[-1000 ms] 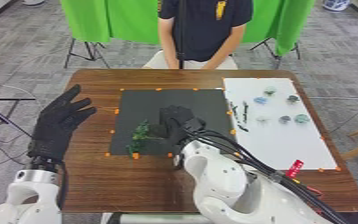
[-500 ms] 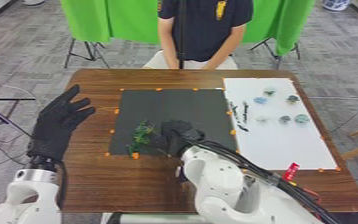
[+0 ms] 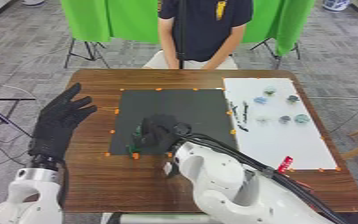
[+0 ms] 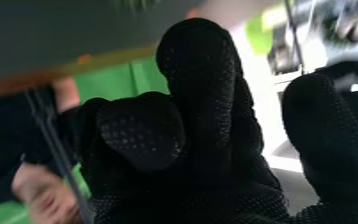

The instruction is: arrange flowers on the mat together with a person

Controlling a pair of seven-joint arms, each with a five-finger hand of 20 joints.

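In the head view, the right hand (image 3: 161, 131) is over the lower middle of the dark mat (image 3: 167, 100), right beside the green sprig (image 3: 137, 139) and hiding part of it. Whether they touch cannot be told. From the right wrist view, the right hand (image 4: 202, 100) has one finger straight, others bent and the thumb apart, with nothing gripped. The left hand (image 3: 62, 117) is held open at the table's left side, off the mat. Small blue flower (image 3: 261, 100) and pale green flower (image 3: 302, 118) heads lie on the white sheet, with dark thin stems (image 3: 239, 116) along its left part.
The white sheet (image 3: 286, 147) lies right of the mat on the brown table (image 3: 100, 185). Orange markers edge both. A red tag (image 3: 285, 164) is by the right arm near the sheet's lower edge. A person sits across the table, hands off the flowers.
My right hand has shifted left across the mat to the sprig and now covers more of it. The left hand and the flowers on the white sheet have stayed put.
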